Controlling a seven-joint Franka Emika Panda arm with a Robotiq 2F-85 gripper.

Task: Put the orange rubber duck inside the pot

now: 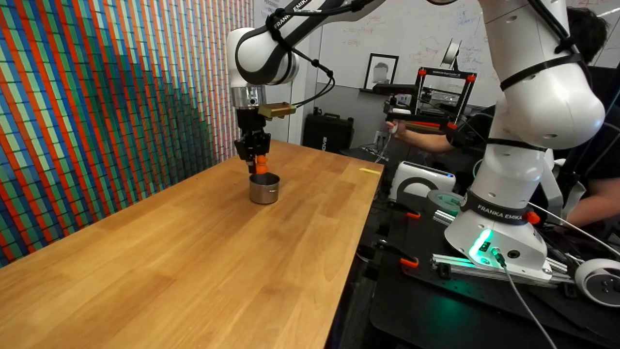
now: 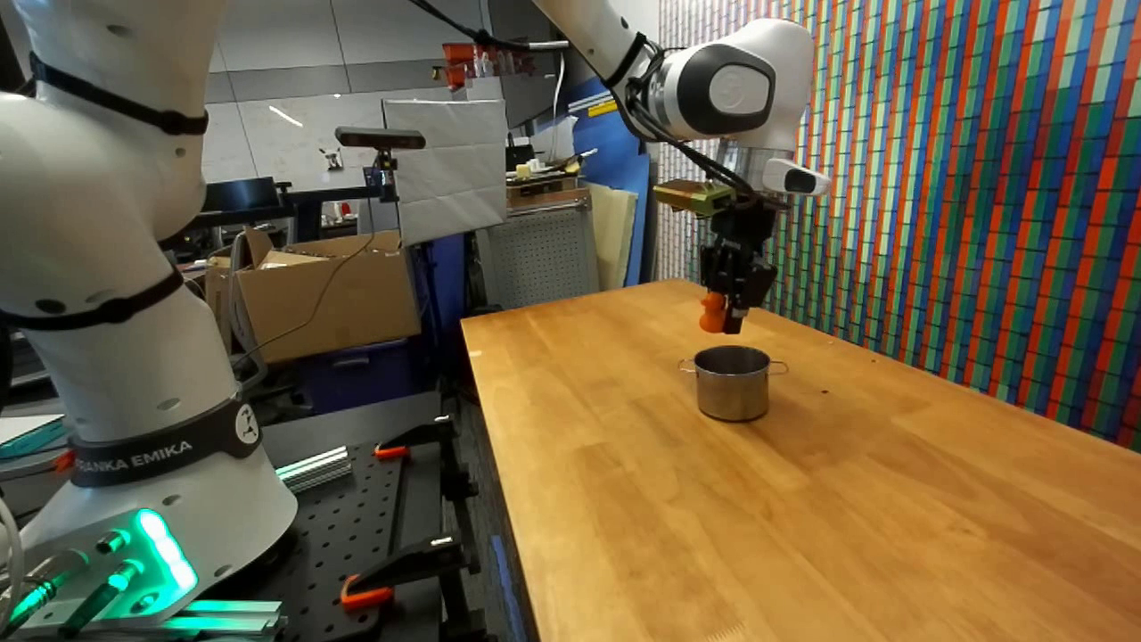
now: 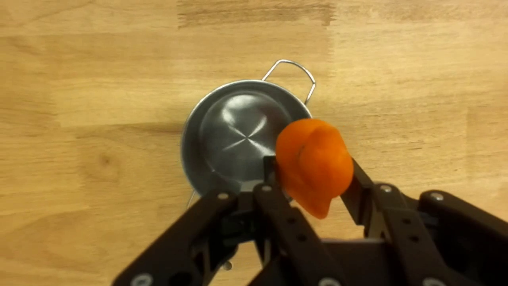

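The orange rubber duck (image 3: 317, 163) is held between the two black fingers of my gripper (image 3: 311, 174), which are closed on its sides. In both exterior views the duck (image 1: 261, 165) (image 2: 712, 313) hangs at the tip of the gripper (image 1: 254, 164) (image 2: 733, 314), above the table. The grey metal pot (image 1: 264, 190) (image 2: 733, 390) stands upright on the table just below the gripper. In the wrist view the pot's bare inside (image 3: 238, 131) faces me. The duck and left finger cover its lower right rim there, so the duck appears off to one side of the pot's middle.
The pot has two thin wire handles; one (image 3: 313, 81) sticks out at the upper right in the wrist view. The wooden table (image 1: 193, 252) runs along a colourful tiled wall (image 1: 97, 97). Orange-tipped clamps (image 2: 367, 596) lie by the robot's base.
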